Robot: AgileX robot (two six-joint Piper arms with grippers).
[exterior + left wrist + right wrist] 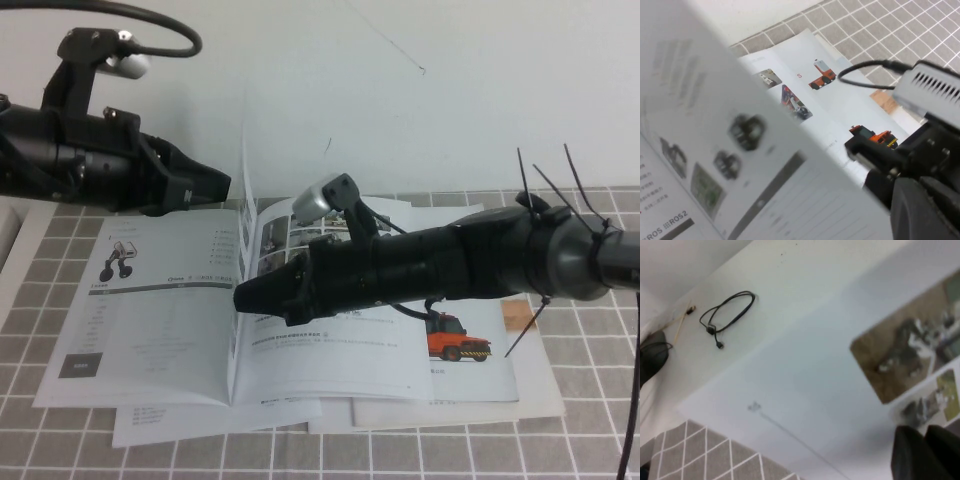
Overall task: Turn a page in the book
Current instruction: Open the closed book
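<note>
High view: the book lies open on the desk, the page upright at its spine. The right hand reaches there; the left hand hovers behind.

Right wrist view: its fingers look closed, grip unclear.

The page stands upright on edge along the spine of the open book, a thin wall between the two halves. The right gripper is held well above the right half, its tip at the spine, its arm blocking that side. The left gripper hovers just beside the page at the book's far edge, near the spine. The left leaf and the near bench lie open to approach.
</note>
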